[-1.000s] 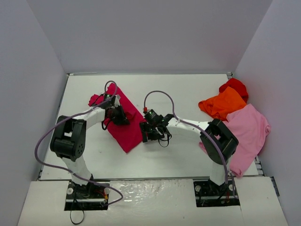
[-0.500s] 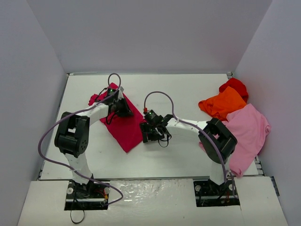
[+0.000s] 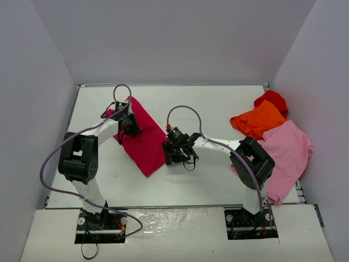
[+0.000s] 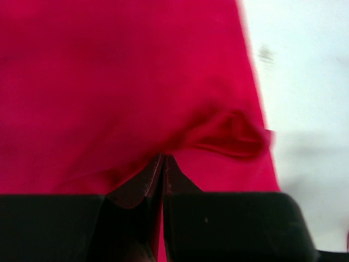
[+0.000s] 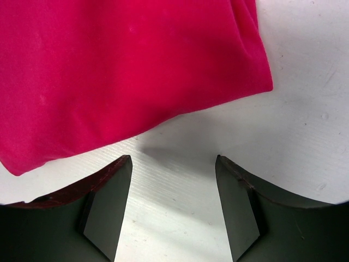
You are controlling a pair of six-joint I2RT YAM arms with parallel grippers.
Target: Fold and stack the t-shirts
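Observation:
A crimson-magenta t-shirt (image 3: 146,146) lies folded into a long slanted strip on the white table, left of centre. My left gripper (image 3: 130,126) sits over its upper part. In the left wrist view that gripper (image 4: 163,157) is shut, with a raised pucker of the crimson cloth (image 4: 109,82) pinched at its tips. My right gripper (image 3: 173,156) hovers at the strip's lower right edge. In the right wrist view it (image 5: 173,164) stands open over bare table, just short of the crimson hem (image 5: 120,71).
At the far right lie an orange shirt (image 3: 258,120), a bright red one (image 3: 272,100) behind it, and a light pink one (image 3: 287,150) spread toward the table's right edge. Grey walls close in the table on three sides.
My left gripper has moved toward the far left, while the crimson shirt has stayed almost where it was. The right gripper has barely moved.

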